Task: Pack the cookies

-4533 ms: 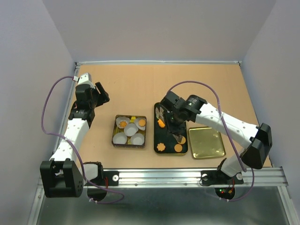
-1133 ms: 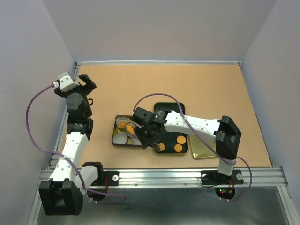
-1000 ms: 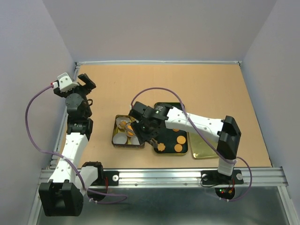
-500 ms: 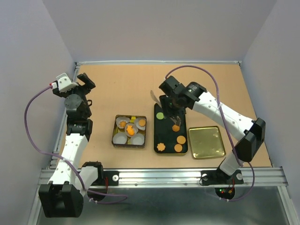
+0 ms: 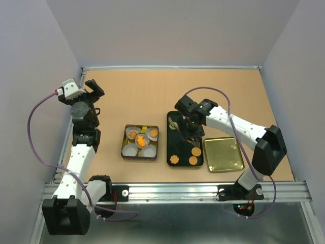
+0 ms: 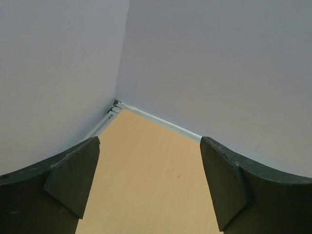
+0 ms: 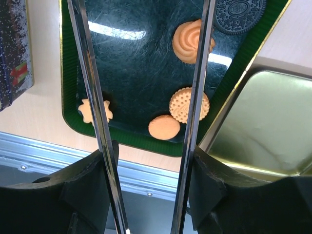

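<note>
Right hand (image 7: 141, 19) released, empty, over dark green tray (image 7: 131, 73) carrying 4 orange cookies (image 7: 189, 105); 3 more in paper cups (image 5: 130, 150) inside tin (image 5: 123, 145), left. Left hand (image 6: 148, 185) released, far-left.

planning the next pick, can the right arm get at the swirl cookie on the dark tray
Probably yes: the open right pincer hangs above the dark tray; the swirl cookie lies bare by one blade.

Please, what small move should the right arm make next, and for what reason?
Probably shift the right gripper slightly sideways and lower it, so that the swirl cookie comes between its open fingers. The gripper holds nothing, and this cookie lies half under one finger on the dark tray, so closing here would likely miss it.
</note>
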`<state>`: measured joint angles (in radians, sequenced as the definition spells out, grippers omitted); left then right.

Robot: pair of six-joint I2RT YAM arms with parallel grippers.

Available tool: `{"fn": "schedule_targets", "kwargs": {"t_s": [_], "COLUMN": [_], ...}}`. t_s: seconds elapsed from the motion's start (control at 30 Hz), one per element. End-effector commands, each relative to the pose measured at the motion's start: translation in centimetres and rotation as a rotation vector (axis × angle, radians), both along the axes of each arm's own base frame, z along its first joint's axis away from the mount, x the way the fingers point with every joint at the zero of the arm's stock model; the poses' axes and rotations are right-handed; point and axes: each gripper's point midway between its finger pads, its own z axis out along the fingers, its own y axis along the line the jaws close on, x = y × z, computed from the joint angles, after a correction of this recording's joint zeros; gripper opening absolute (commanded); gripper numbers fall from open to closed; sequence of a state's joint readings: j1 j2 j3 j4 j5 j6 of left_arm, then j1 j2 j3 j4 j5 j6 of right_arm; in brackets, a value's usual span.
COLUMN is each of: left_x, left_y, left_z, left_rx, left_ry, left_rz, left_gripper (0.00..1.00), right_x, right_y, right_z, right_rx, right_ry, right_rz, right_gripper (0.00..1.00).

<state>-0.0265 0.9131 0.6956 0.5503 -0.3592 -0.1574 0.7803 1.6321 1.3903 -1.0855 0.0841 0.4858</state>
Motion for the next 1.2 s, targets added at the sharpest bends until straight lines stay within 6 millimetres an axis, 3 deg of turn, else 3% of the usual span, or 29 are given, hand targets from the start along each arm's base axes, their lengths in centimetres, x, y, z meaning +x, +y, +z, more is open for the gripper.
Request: {"fn": "schedule_targets", "kwargs": {"t_s": [0.0,0.33,0.77,1.17], "left_x": [-0.2,-0.2,0.0,0.0], "left_y": [-0.1,-0.1,-0.2,-0.2], "left_z": [1.9,1.7,1.6,1.7], "left_rx": [0.01,0.011,0.01,0.007], "left_ry": [-0.059,-0.054,-0.05,-0.053], "left_rz": [-0.006,-0.004,-0.01,-0.01], "left_gripper": [0.95,0.95,0.95,0.95], "right_x": [0.2,-0.4,-0.3,-0.8], "right_y": [0.7,0.8,1.6,1.9], "right_z": [-1.3,-2.9,-3.2,-3.7], "right_rx": [0.023,0.022,0.042,0.048], "right_ry": [-0.001,0.038,0.056,0.092], "right_rz": [0.021,0.034,0.053,0.073], "right_gripper": [0.59,0.59,0.59,0.48]}}
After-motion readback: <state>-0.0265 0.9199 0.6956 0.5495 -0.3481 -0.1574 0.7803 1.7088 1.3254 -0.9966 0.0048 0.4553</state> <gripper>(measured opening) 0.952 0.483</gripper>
